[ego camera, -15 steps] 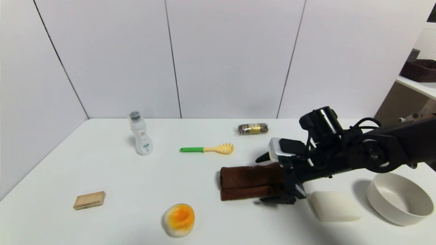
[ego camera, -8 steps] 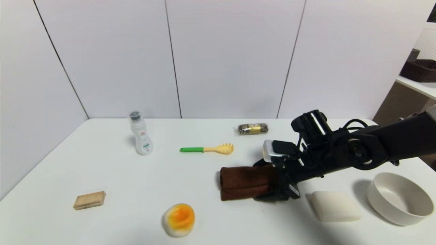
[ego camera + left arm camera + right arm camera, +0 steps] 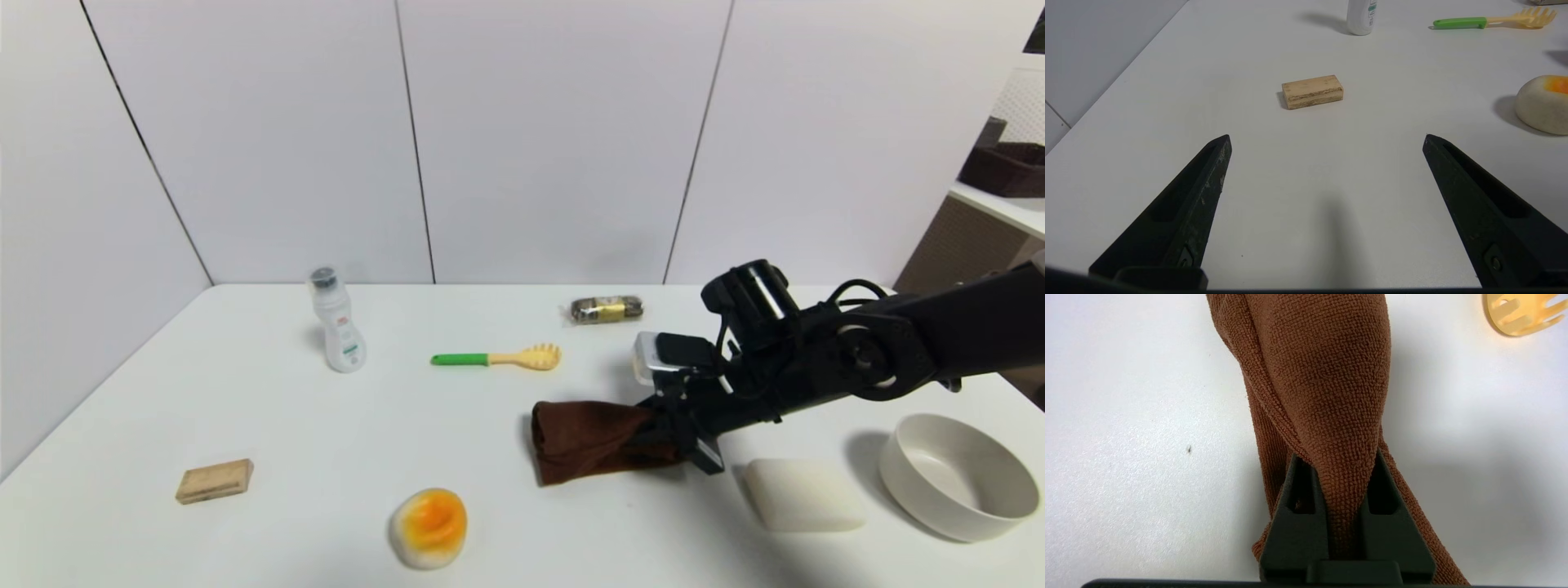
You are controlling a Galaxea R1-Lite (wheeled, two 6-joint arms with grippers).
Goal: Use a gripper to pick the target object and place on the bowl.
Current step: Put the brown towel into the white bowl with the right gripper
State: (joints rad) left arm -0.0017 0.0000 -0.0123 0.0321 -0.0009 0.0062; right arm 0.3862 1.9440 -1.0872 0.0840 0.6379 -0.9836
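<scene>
The dark brown towel lies right of the table's middle, its right end pinched and bunched. My right gripper is shut on that end; the right wrist view shows the towel squeezed between the two black fingers, gripper. The off-white bowl stands at the near right, right of the gripper. My left gripper is open and empty, low over bare table at the near left, not seen in the head view.
A white soap-like block lies between towel and bowl. An egg-like toy sits near the front, a wooden block at the left, a white bottle, a green-handled fork and a wrapped packet farther back.
My right gripper moved left over the towel's end and closed on it; the towel's right end is now bunched and its near fold pulled up.
</scene>
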